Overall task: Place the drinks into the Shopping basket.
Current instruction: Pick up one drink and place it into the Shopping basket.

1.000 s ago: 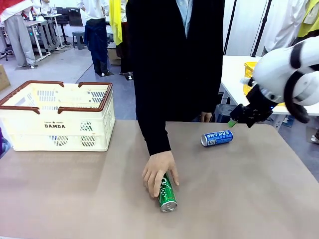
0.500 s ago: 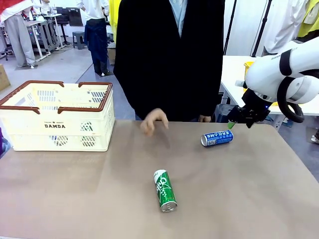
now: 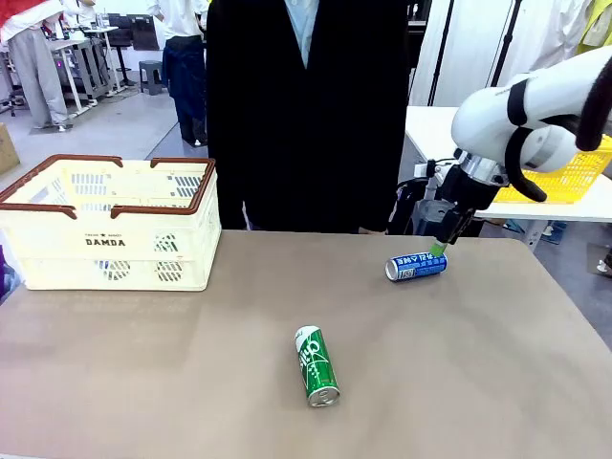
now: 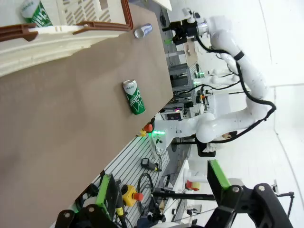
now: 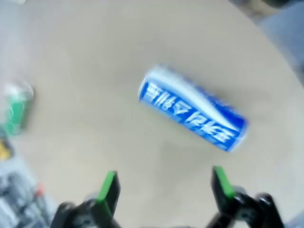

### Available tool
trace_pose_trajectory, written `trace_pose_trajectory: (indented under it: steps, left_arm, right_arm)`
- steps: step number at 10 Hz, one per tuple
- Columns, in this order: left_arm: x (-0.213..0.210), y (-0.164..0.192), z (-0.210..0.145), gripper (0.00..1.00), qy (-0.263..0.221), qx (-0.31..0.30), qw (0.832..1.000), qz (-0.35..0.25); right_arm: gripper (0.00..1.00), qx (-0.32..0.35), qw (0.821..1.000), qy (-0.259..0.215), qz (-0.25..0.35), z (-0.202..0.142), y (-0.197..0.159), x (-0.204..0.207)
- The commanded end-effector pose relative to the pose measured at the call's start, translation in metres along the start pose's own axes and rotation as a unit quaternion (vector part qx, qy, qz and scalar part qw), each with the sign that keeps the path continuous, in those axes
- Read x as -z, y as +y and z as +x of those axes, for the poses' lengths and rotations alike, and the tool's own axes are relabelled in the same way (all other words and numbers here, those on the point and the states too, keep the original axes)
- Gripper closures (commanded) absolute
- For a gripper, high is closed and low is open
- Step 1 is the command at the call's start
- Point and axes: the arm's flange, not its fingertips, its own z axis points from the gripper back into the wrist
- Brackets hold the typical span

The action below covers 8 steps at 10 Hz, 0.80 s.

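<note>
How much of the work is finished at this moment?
Done: one green-and-white can is already in the basket; the green aluminium can and the blue aluminium can both lie on the brown table, outside the cream-white slotted shopping basket. In hand: the right claw hangs open close over the blue can, not gripping it. Left: grasping and placing both cans.

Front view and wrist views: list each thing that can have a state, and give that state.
green can: lying on its side, untouched.
blue can: lying on its side, ungripped.
Shopping basket: upright, one green-and-white can in it, the other two cans outside it.
right gripper: open, near the blue can.
left gripper: open, holding nothing.
</note>
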Motion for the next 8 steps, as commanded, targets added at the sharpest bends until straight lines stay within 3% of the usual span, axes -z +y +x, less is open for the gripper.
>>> trace_pose_trajectory:
  steps: [1, 2, 3, 5, 6, 8]
  left_arm:
    - [0.0, -0.002, -0.003, 0.0, 0.004, 0.0, 1.0, 0.0]
    - [0.0, -0.002, -0.003, 0.0, 0.004, 0.0, 1.0, 0.0]
    - [0.0, -0.002, -0.003, 0.0, 0.004, 0.0, 1.0, 0.0]
    - [0.0, -0.002, -0.003, 0.0, 0.004, 0.0, 1.0, 0.0]
    - [0.0, -0.002, -0.003, 0.0, 0.004, 0.0, 1.0, 0.0]
    - [0.0, -0.002, -0.003, 0.0, 0.004, 0.0, 1.0, 0.0]
  right_arm:
    - [0.0, -0.36, 0.926, 0.113, 0.015, 0.001, -0.009, -0.005]
    - [0.0, -0.444, 0.89, 0.105, 0.001, 0.003, 0.0, 0.001]
    - [0.0, -0.457, 0.886, 0.071, -0.035, 0.006, 0.004, 0.007]
    - [0.0, -0.396, 0.903, -0.065, -0.156, 0.013, 0.012, 0.019]
    - [0.0, -0.311, 0.947, 0.075, -0.019, 0.015, 0.007, 0.005]
    - [0.0, -0.311, 0.947, 0.075, -0.019, 0.015, 0.007, 0.005]
